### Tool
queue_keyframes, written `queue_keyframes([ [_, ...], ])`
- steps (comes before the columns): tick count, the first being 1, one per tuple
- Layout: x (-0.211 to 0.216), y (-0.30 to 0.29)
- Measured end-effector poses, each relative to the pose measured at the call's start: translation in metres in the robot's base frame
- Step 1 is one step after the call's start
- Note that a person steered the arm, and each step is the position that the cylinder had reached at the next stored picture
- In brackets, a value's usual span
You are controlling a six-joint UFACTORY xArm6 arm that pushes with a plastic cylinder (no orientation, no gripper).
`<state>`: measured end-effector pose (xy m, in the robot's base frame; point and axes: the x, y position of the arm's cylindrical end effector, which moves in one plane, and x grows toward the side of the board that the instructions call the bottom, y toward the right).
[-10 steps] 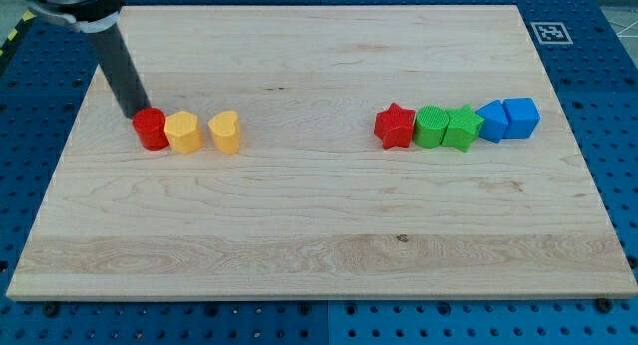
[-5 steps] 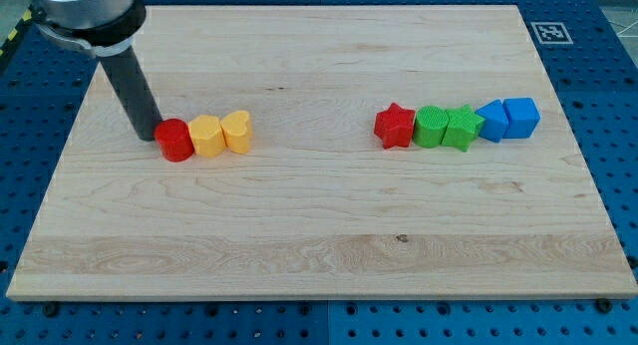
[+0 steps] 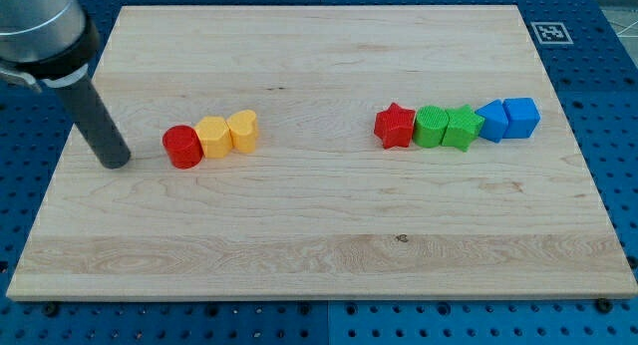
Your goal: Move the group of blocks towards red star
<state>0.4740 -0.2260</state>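
A red cylinder (image 3: 182,147), a yellow hexagonal block (image 3: 212,138) and a yellow heart-like block (image 3: 243,131) touch in a row at the board's left. The red star (image 3: 395,126) stands right of centre, at the left end of a row with a green cylinder (image 3: 431,126), a green star (image 3: 462,127) and two blue blocks (image 3: 507,118). My tip (image 3: 117,163) rests on the board to the left of the red cylinder, a clear gap apart from it.
The wooden board (image 3: 319,235) lies on a blue perforated table. A black-and-white marker tag (image 3: 549,32) sits off the board's top right corner.
The three left blocks were pushed right and closed up into a touching row. My tip has since drawn back left and down, away from the red cylinder.
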Motion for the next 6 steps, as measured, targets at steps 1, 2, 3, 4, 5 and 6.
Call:
queue_keyframes([
  [1, 0.000, 0.023],
  [2, 0.000, 0.035],
  [3, -0.003, 0.053],
  [4, -0.014, 0.073],
  [5, -0.029, 0.097],
  [6, -0.041, 0.121],
])
